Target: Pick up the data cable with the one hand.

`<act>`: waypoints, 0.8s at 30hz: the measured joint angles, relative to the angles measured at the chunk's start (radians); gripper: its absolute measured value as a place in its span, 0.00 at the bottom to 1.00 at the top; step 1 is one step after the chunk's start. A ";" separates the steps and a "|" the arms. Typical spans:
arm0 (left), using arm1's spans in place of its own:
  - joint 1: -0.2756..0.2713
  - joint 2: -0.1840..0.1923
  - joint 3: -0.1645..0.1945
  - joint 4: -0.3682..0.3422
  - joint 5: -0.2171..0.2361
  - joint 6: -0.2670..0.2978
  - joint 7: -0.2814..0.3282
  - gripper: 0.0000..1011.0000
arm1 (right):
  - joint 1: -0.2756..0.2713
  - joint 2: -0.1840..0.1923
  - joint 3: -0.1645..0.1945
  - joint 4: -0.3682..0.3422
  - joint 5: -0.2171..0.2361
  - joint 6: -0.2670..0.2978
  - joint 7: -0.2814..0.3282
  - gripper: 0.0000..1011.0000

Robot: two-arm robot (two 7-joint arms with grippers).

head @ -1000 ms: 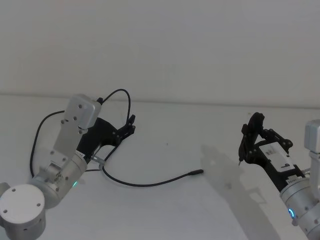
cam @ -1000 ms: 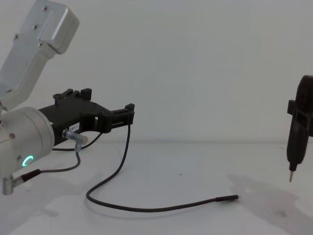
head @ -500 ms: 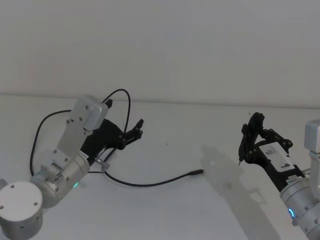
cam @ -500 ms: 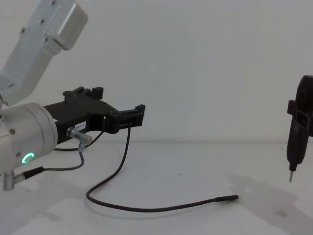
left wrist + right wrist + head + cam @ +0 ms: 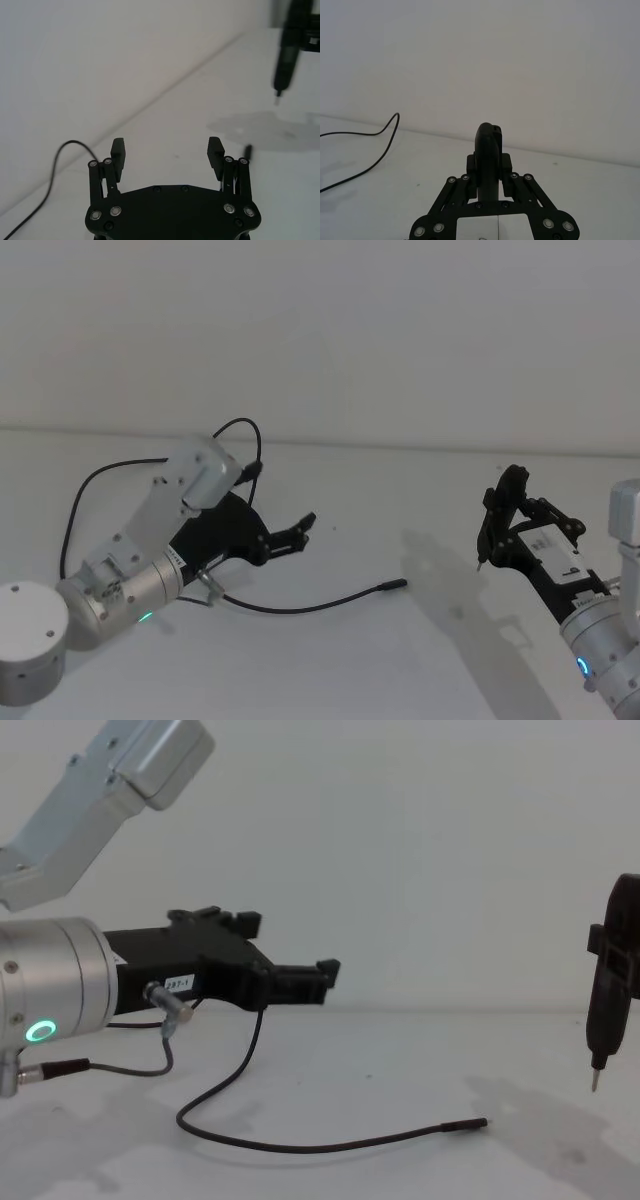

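Far left, the left arm reaches in low over the white table (image 5: 330,680). Its left gripper (image 5: 302,533) points right, level with the tabletop and off the surface in the chest view (image 5: 322,982). The fingers (image 5: 118,150) are spread wide with nothing between them, as the left wrist view shows. A short grey wire (image 5: 135,1070) with a silver connector hangs below the wrist.

The data cable (image 5: 300,609) loops up on the far left, then drops out of sight behind the gripper's black body. It comes out on the near side and sweeps right in a shallow curve across the table (image 5: 300,1148). Whether it touches the gripper where they cross, I cannot tell. Its plug (image 5: 393,585) lies flat on the table, right of the open fingertips and nearer than them, clearly apart. The left wrist view has it just beyond one finger (image 5: 247,150).

Well off to the right, the right gripper (image 5: 508,532) hangs above the table, clamped on a slim black tool (image 5: 610,990), pin tip down.
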 joint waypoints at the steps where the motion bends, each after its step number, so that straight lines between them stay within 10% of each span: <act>1: -0.002 0.003 0.002 -0.002 -0.002 0.004 -0.006 0.99 | 0.000 0.000 0.000 0.000 0.000 0.000 0.000 0.27; 24: -0.217 0.078 0.152 0.043 -0.044 0.274 -0.397 0.99 | 0.000 0.000 0.000 0.000 0.000 0.000 0.000 0.27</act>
